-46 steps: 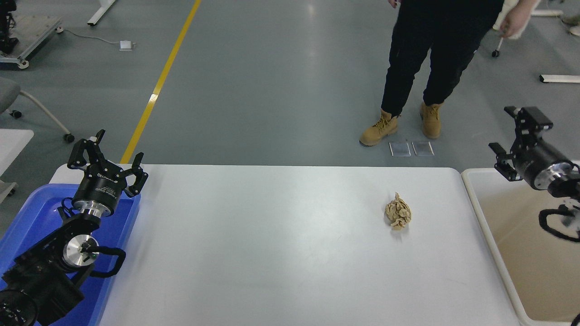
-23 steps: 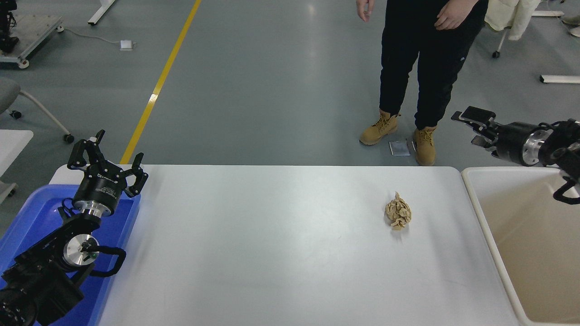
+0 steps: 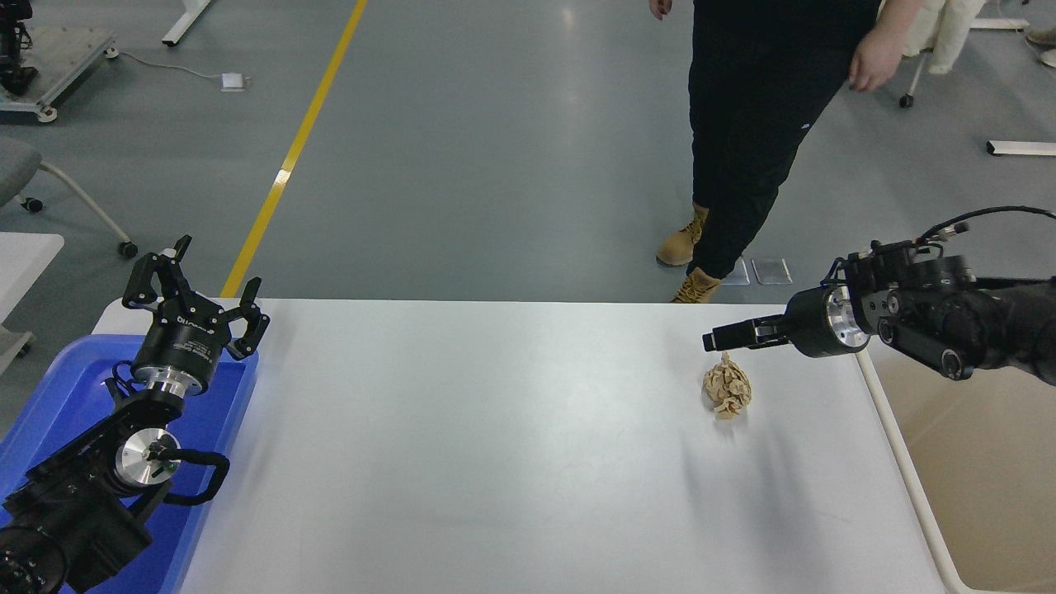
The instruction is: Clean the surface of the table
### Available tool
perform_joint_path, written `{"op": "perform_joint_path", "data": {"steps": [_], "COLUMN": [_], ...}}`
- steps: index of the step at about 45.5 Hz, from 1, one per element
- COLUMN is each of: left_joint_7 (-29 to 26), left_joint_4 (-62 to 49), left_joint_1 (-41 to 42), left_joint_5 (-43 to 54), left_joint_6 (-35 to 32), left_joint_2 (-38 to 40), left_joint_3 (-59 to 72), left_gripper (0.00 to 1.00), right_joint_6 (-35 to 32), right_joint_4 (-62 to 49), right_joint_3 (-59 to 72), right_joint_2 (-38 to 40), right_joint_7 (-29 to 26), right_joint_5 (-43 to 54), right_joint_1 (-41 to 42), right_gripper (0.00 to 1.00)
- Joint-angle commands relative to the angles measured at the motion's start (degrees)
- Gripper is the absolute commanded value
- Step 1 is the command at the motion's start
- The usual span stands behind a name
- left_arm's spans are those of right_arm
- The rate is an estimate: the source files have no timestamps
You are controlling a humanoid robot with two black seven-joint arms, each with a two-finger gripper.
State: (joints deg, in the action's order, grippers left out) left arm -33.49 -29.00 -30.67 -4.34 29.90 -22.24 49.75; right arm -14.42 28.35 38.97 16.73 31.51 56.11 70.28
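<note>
Table surface (image 3: 495, 462): large white matte top with rounded far corners, filling the lower half of the view. Beige bin (image 3: 990, 495): shallow, set against the table's right edge, near end cut off by the frame. Blue tray (image 3: 49, 396): set at the table's left edge by the far-left corner, partly covered by the left arm. Person (image 3: 759, 124): standing on the grey floor beyond the far edge, toward the right; black trousers, tan boots, one hand (image 3: 870, 66) hanging at the side. Left gripper (image 3: 194, 285): parked over the far end of the blue tray, pointing away, fingers spread apart, holding nothing. Right gripper (image 3: 718, 340): reaching in from the right edge, pointing steeply down and to the left, tip just above and beyond the paper wad; seen side-on, so cannot tell whether fingers are apart or together. Crumpled paper wad (image 3: 727, 388): tan, lying on the table surface in its right half, nearer the far edge than the near one, well apart from the beige bin; contact with the right gripper's tip not discernible. Yellow line (image 3: 289, 157): painted on the floor, running away from the far-left corner.
</note>
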Motion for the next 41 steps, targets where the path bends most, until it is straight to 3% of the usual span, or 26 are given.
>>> {"op": "perform_joint_path", "data": {"steps": [1,20,30,41], "left_joint_7": [0.00,0.00,0.00,0.00], "left_joint_4": [0.00,0.00,0.00,0.00], "left_joint_1": [0.00,0.00,0.00,0.00], "left_joint_5": [-0.05,-0.05,-0.05,-0.05], "left_joint_6": [-0.01,0.07,0.08,0.07], "left_joint_2": [0.00,0.00,0.00,0.00], "left_joint_3": [0.00,0.00,0.00,0.00], "left_gripper": [1.00,1.00,1.00,1.00], "right_joint_6": [1.32,5.10,10.81,11.43], "right_joint_4": [-7.60,-10.42,-13.84,-15.43], "right_joint_3": [1.81,1.19,1.10,1.10], "right_joint_2": [-3.72,-4.60,-6.09,-6.09], "right_joint_7": [0.14,0.14,0.14,0.14], "right_joint_5": [1.10,0.84,-1.09,-5.04], "right_joint_1": [-4.18,-9.72,-13.32,-14.99], "right_gripper": [0.99,0.99,0.99,0.99]}}
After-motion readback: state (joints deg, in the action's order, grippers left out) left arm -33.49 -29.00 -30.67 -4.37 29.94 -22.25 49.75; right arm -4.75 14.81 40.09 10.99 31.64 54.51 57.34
